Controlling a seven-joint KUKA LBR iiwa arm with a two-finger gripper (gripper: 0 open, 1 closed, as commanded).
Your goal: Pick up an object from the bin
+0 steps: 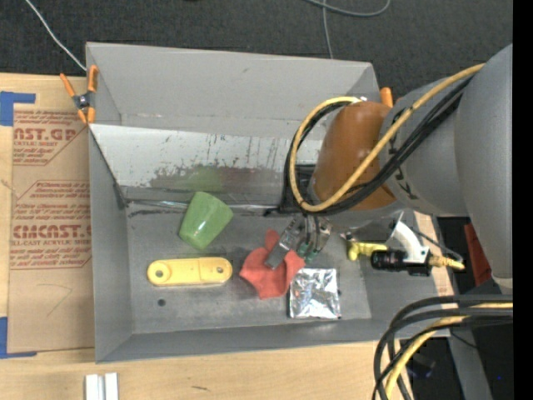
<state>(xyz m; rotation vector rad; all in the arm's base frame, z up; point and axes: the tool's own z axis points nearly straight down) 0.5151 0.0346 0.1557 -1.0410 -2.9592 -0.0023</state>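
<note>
Gripper (297, 244): low over the red piece's far right edge; opening and hold cannot be told.
Red crumpled piece (263, 277): right of bin (108, 248) centre; flap points far; right part hidden.
Neighbours: foil packet (315, 294) touching right; yellow bar (190, 272) left.

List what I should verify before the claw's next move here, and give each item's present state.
1. Claw placed over a thing: ok, it sits over the red crumpled piece.
2. Red crumpled piece secured in the claw: cannot tell.
3. Red piece free of neighbours: not ok, the silver foil packet lies against its right side.
4. Green cup and yellow flat bar out of the way: ok, both lie apart, to the view's left.
</note>
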